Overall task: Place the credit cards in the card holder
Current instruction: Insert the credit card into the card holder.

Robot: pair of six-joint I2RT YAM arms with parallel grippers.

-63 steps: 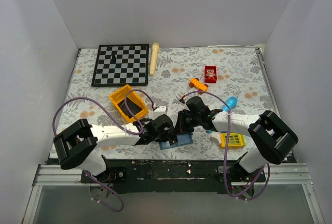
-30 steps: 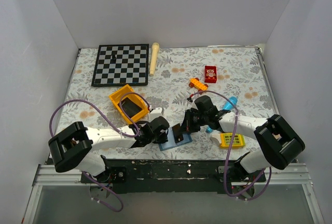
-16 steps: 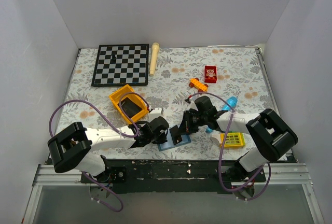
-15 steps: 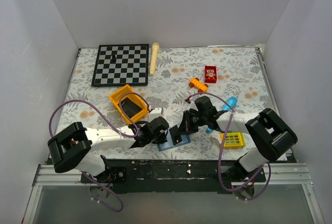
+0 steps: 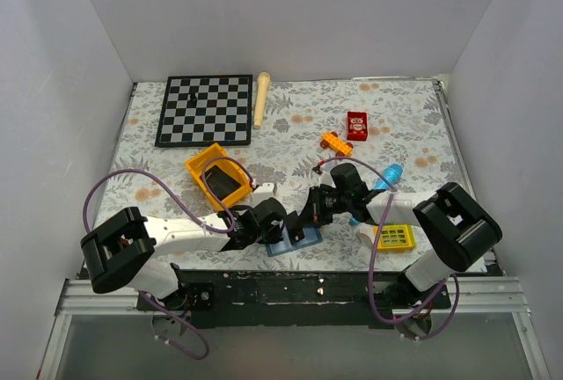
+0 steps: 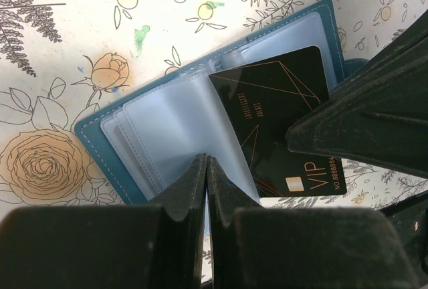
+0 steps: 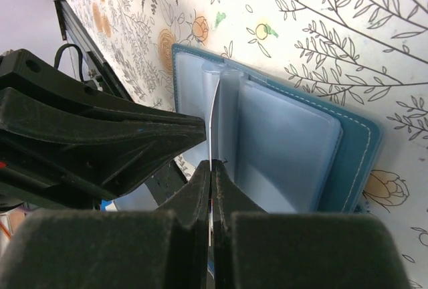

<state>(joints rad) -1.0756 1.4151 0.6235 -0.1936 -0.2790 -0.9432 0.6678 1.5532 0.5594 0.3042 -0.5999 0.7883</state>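
A matte floral-printed cloth (image 5: 290, 134) is spread beneath both grippers. Beyond the left gripper (image 6: 205, 167), a dark flat item is held in a yellow plastic bin (image 5: 200, 181). Between the grippers the stitched teal card holder (image 6: 167, 122) is laid open, with one frosted clear sleeve pinched by the closed left fingers. A glossy black credit card (image 6: 281, 115), gold-lined and marked VIP, is clamped edge-on in the closed right gripper (image 7: 211, 167), above the sleeves.

Left pincer (image 6: 204, 168) hides card holder's (image 6: 160, 112) near edge.
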